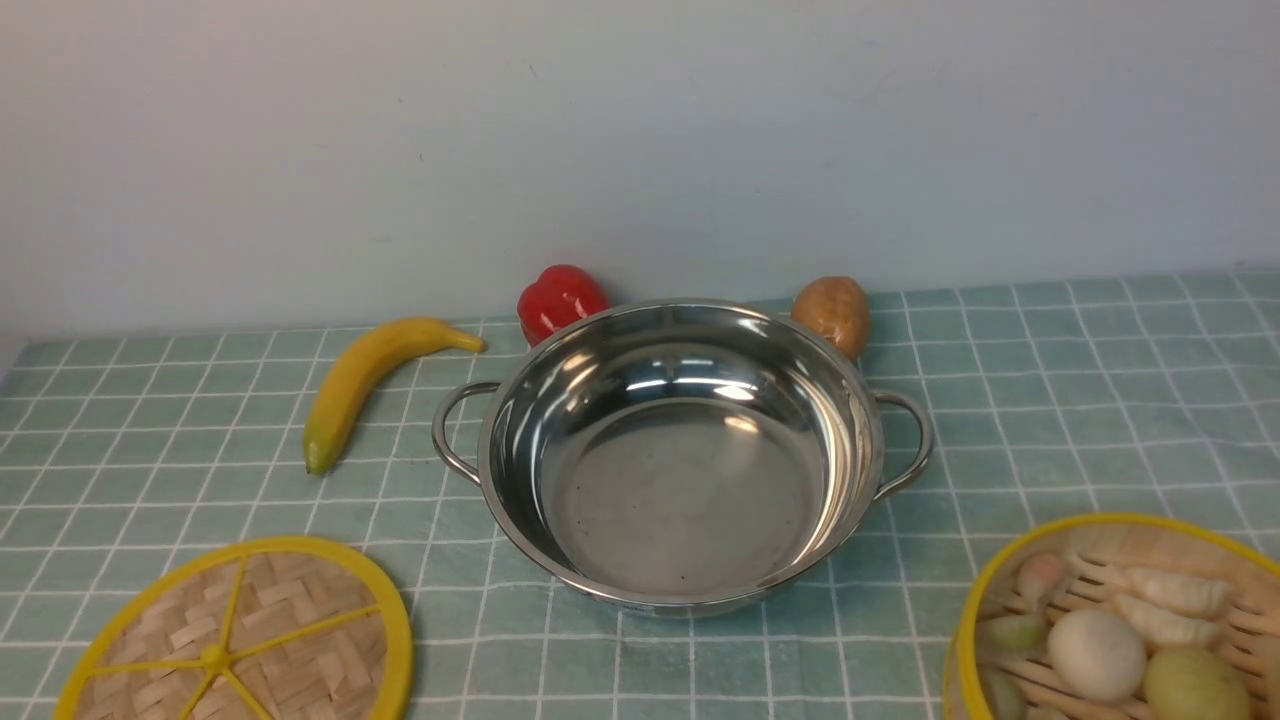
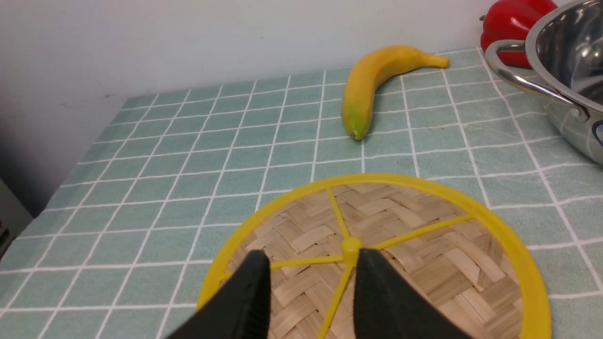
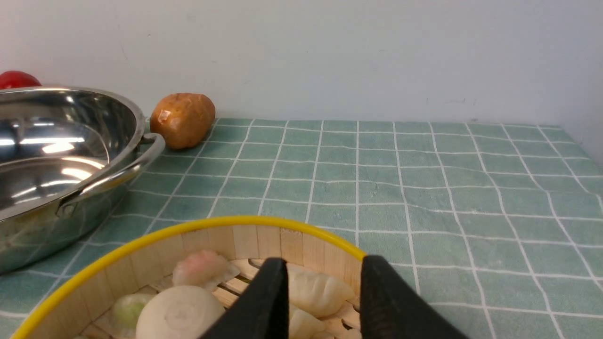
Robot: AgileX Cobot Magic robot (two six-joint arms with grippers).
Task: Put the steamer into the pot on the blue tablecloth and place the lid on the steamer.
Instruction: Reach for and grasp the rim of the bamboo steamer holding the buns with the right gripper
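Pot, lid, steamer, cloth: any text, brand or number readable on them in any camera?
No readable text in any view.
The pot has a small blue mark on its outer wall in the left wrist view, cut by the frame edge, unreadable.
The lid, steamer and blue tablecloth carry no lettering; the cloth shows only white grid lines.

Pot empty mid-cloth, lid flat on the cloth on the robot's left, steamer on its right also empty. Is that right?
Not quite. The steamer holds food: the right wrist view shows dumplings and a round bun inside it. The pot is empty and the lid lies flat on the blue tablecloth, as stated.
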